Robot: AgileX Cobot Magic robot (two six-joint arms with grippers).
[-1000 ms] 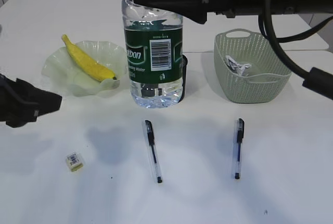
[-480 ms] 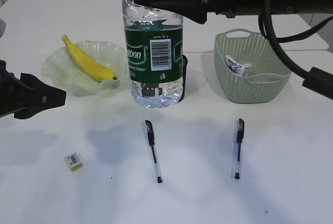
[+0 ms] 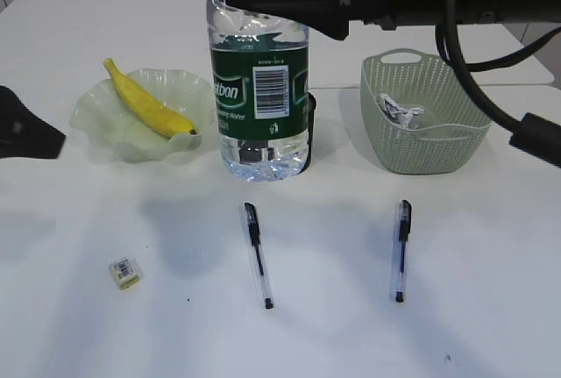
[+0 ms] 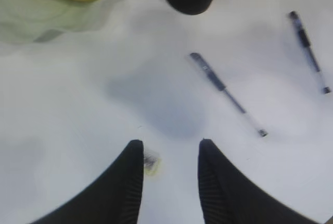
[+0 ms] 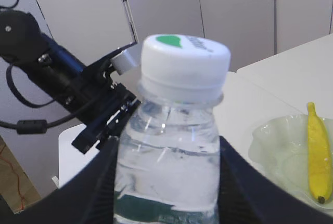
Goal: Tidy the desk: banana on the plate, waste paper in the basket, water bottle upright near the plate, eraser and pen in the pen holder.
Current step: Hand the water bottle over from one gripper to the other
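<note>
Banana on plate; water bottle upright; waste paper in basket.

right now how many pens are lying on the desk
2: one pen lies in front of the water bottle, the other pen lies in front of the basket. Nothing suggests a hidden third.

The water bottle has a dark green label showing white letters "tbon" at 9 o'clock and a barcode at 3 o'clock.

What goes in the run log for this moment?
right jaws: closed on clear green-labelled water bottle, upright | left jaws: open above tiny yellowish eraser | yellow banana: on ruffled green plate | two pens: on desk
</note>
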